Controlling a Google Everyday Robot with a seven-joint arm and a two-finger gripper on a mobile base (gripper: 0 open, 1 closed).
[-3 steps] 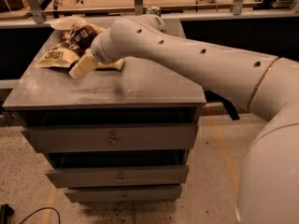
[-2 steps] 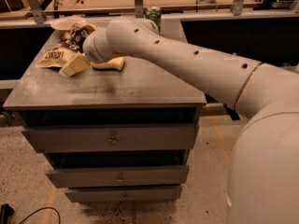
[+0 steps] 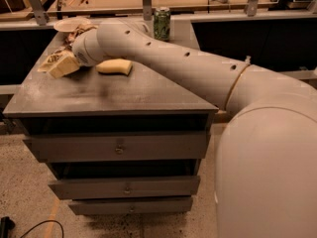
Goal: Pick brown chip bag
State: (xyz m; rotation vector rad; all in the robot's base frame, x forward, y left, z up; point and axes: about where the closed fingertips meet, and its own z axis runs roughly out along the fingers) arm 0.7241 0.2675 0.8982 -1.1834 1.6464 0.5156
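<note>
The brown chip bag [image 3: 51, 60] lies at the back left corner of the grey cabinet top [image 3: 129, 93]. Only its tan end with dark lettering and a pale crumpled edge farther back show; the arm hides its dark middle. My gripper [image 3: 63, 67] is at the end of the long white arm [image 3: 168, 58] that reaches in from the right. It is low over the bag's near end and touches or nearly touches it.
A pale-yellow sponge [image 3: 115, 66] lies just right of the gripper, beside the arm. A green drink can [image 3: 161, 24] stands at the back edge. The cabinet has drawers [image 3: 119, 147] below. A workbench with rails runs behind.
The arm has swung further left over the bag and covers more of it. The sponge, partly behind the arm before, now shows whole.
</note>
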